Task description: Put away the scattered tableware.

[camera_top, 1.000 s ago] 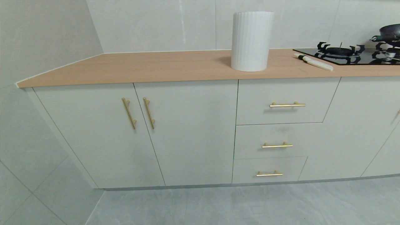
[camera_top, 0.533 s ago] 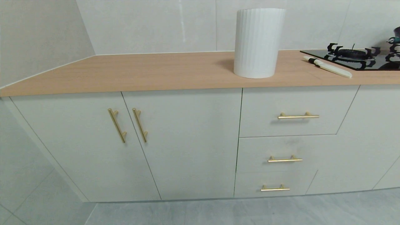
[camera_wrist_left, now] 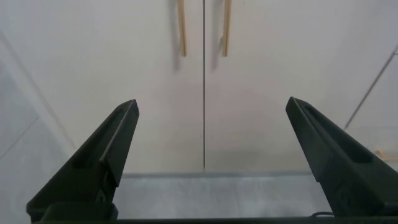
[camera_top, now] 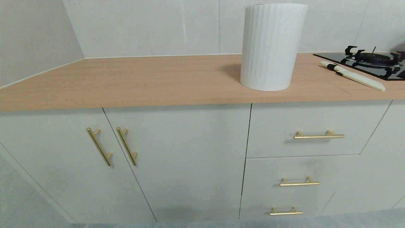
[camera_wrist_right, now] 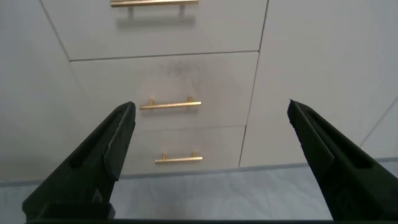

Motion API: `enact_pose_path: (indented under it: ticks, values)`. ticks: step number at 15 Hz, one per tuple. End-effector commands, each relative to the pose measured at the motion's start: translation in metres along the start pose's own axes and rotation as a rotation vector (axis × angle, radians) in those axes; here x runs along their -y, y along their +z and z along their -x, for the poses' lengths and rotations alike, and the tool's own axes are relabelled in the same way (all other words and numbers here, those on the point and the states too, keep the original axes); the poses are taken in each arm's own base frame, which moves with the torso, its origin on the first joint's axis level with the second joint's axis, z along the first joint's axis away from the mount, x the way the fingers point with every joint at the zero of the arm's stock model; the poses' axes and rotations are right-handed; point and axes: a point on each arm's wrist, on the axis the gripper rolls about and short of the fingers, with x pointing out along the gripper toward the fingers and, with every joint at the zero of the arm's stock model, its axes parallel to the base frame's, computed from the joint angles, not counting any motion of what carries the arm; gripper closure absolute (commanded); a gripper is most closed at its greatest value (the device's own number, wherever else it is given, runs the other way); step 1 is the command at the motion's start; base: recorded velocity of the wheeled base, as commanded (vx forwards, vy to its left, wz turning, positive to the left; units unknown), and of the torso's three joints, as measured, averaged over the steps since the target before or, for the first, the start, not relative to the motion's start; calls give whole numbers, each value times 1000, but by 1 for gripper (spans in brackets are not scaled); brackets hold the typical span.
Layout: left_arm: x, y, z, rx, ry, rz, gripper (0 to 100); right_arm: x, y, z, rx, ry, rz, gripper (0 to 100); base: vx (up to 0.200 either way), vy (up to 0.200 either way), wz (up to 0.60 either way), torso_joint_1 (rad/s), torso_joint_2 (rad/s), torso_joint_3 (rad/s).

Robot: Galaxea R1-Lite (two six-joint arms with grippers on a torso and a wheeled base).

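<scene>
Closer and larger is how the whole counter is now seen in the head view, so the camera is judged to have advanced, not the things. Both sets of fingers are spread wide and nothing is held: the left gripper (camera_wrist_left: 210,104) is pointed at the cupboard doors (camera_wrist_left: 124,74), the right gripper (camera_wrist_right: 210,106) at the drawers (camera_wrist_right: 168,81). The knife (camera_top: 352,76) is laid on the countertop (camera_top: 142,82), just beside the hob (camera_top: 373,61), right of the white ribbed container (camera_top: 270,47). With the arms this low, the gold handles (camera_wrist_right: 170,105) could be struck on approach; by a hasty reach the container could be toppled or the knife pushed off the edge
</scene>
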Motion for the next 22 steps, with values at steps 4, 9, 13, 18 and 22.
enact_pose_path:
  ticks: [4,9,13,18,22]
  values:
    - [0,0,0,0,1,1,0,0,0,0,-2,0,0,0,0,0,0,0,0,0]
    - [0,0,0,0,1,1,0,0,0,0,-2,0,0,0,0,0,0,0,0,0]
    - [0,0,0,0,-1,-1,0,0,0,0,-2,0,0,0,0,0,0,0,0,0]
    - [0,0,0,0,-1,-2,0,0,0,0,-2,0,0,0,0,-160,0,4,0,4]
    - [0,0,0,0,-1,-2,0,0,0,0,-2,0,0,0,0,-200,0,4,1,1]
